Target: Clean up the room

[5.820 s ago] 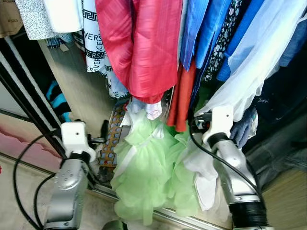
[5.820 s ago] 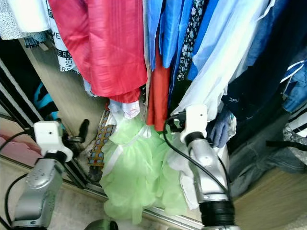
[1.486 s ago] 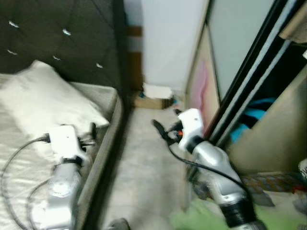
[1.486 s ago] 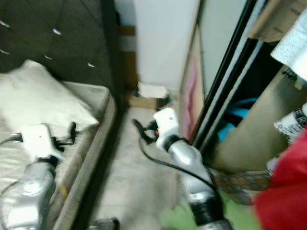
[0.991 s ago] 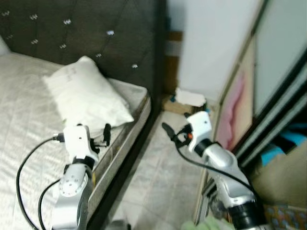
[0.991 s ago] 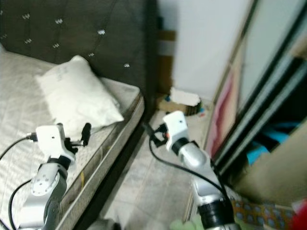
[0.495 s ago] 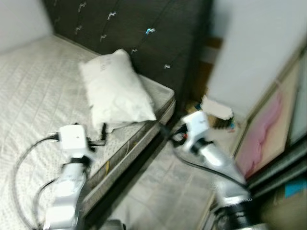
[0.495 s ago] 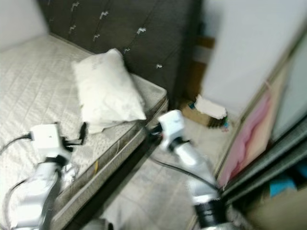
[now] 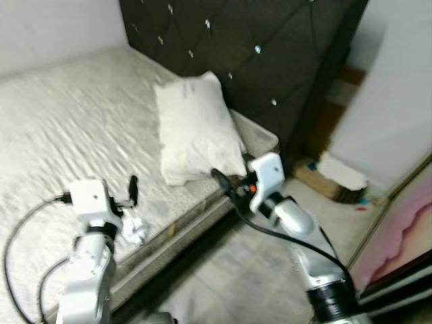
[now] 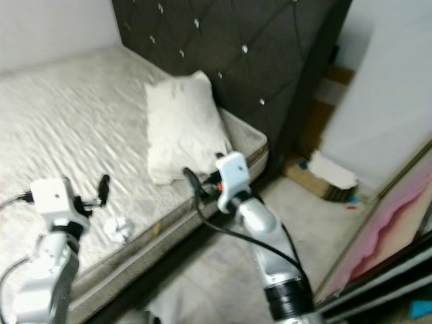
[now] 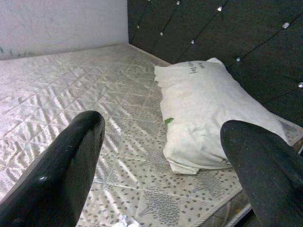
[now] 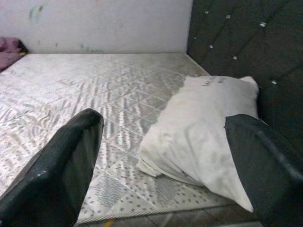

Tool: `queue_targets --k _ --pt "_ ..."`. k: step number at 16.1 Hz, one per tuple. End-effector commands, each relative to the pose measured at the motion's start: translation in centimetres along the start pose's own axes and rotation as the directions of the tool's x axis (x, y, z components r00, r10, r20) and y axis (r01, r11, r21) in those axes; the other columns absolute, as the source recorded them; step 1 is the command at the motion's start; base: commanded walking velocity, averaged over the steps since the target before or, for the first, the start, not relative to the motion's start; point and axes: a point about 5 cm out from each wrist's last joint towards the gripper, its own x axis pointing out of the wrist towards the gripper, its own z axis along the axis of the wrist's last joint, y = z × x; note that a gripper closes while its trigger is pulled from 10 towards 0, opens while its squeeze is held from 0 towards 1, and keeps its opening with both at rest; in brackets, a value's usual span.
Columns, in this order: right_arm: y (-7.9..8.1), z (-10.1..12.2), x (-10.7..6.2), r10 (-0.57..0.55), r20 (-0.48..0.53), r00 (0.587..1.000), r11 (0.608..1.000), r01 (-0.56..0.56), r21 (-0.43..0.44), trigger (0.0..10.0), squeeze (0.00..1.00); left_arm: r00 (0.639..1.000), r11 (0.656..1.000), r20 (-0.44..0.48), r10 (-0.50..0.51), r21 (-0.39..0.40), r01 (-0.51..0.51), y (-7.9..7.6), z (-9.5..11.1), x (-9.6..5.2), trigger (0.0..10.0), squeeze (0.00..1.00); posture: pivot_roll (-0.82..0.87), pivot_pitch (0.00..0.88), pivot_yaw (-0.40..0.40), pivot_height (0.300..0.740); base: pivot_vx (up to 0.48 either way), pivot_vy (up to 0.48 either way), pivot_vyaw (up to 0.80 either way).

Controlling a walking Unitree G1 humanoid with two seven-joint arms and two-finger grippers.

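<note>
A bare quilted mattress (image 9: pixel 61 115) fills the left half of the eye views. A white pillow (image 9: pixel 196 128) leans by the headboard near the bed's corner. A small crumpled white scrap (image 9: pixel 137 229) lies near the mattress edge. My left gripper (image 9: pixel 133 187) hovers over the mattress just above that scrap, open and empty; its wrist view has both black fingers (image 11: pixel 71 161) spread wide with the pillow (image 11: pixel 208 118) beyond. My right gripper (image 9: pixel 219 181) is over the bed's edge just in front of the pillow, also open and empty, fingers (image 12: pixel 61 161) far apart.
A dark tufted headboard (image 9: pixel 270 54) stands behind the pillow. Right of the bed is a strip of tiled floor (image 9: pixel 236 277), with a cardboard box topped in white (image 9: pixel 341 174) by the wall and a pink sliding panel (image 9: pixel 401 233). A purple cloth (image 12: pixel 9 47) lies at the mattress's far end.
The whole view has swung left, away from the wardrobe and onto the bed, so the camera turned. Both arms keep the same raised pose and both grippers stay open.
</note>
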Motion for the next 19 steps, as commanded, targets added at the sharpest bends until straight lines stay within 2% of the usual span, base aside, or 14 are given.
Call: queue_targets --k 1,3,7,19 --pt "-0.59 0.23 -0.26 -0.021 0.010 1.000 1.000 0.021 0.000 10.0 0.00 1.000 1.000 0.021 -0.016 -0.003 0.016 -0.40 0.43 0.08 10.0 0.00 -0.05 0.000 -0.044 0.740 0.000 0.000 0.00" --pt "-0.50 0.30 -0.28 -0.012 0.012 1.000 1.000 0.013 -0.014 10.0 0.00 1.000 1.000 0.022 -0.017 -0.005 0.017 -0.42 0.49 0.08 10.0 0.00 -0.05 0.000 -0.045 0.740 0.000 0.000 0.00" --pt "-0.39 0.36 -0.28 -0.004 0.017 1.000 1.000 0.005 -0.017 10.0 0.00 0.999 1.000 0.028 -0.027 -0.008 0.027 -0.44 0.54 0.07 10.0 0.00 -0.05 0.000 -0.045 0.740 0.000 0.000 0.67" --pt "-0.32 0.21 -0.31 0.005 0.014 1.000 1.000 -0.005 -0.017 10.0 0.00 0.999 0.999 0.026 -0.042 -0.007 0.042 -0.64 0.35 -0.08 10.0 0.00 -0.05 0.000 -0.050 0.740 0.298 0.000 0.00"
